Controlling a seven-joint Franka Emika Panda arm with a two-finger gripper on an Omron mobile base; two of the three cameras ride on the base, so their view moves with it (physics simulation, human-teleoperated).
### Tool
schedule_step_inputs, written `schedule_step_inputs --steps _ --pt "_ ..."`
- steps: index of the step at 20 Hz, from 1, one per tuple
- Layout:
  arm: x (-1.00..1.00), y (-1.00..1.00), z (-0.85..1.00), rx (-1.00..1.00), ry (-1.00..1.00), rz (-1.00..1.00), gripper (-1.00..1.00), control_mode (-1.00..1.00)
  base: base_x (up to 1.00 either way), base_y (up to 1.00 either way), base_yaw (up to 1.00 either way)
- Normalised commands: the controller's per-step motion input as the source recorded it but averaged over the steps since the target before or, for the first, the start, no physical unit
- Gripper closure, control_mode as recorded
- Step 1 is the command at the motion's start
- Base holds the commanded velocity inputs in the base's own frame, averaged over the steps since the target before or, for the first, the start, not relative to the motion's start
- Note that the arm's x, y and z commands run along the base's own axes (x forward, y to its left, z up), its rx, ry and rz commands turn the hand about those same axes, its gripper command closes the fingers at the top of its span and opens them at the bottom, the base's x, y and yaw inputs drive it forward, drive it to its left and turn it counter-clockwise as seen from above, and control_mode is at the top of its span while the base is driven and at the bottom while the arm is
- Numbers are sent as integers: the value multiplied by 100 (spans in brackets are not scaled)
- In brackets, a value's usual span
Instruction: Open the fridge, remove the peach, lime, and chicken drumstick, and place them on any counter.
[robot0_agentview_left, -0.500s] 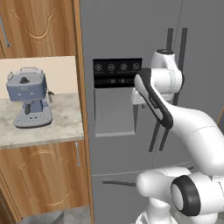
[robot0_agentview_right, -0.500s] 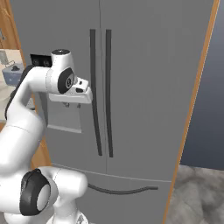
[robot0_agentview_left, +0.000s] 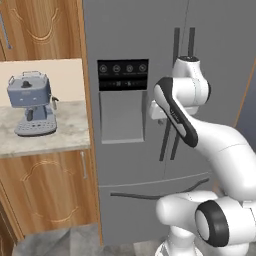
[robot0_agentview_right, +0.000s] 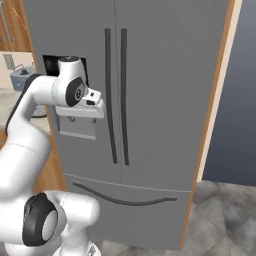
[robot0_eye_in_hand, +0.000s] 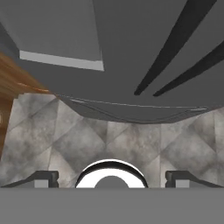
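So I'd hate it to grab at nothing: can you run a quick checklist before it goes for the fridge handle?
1. Fridge doors shut, as expected: ok.
2. Door handles in plain sight, nothing in front of them: ok.
3. Pincer open and empty: ok.
4. Pincer lined up on a handle: not ok, it points down toward the floor.
5. Counter has bare space beside the coffee machine: ok.

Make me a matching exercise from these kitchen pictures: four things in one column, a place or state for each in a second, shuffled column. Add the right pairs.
Things
1. tall grey double-door fridge
2. blue-grey coffee machine
3. robot's two-finger claw
4. black dispenser panel

Places or states
A. on the beige marbled stone counter
B. open, holding nothing
C. doors shut
D. on the fridge's left door

Pairs: 1-C, 2-A, 3-B, 4-D
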Motion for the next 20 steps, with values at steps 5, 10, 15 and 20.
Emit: schedule_step_inputs --steps 5,10,15,20 --pt "0 0 0 0 0 0 -100 100 -38 -35 -3" --pt "0 0 0 0 0 0 -100 100 -5 -16 -2" --pt "0 0 0 0 0 0 -100 100 -3 -4 -2" --pt "-10 -18 0 6 -16 -5 -100 -100 -9 -11 -6"
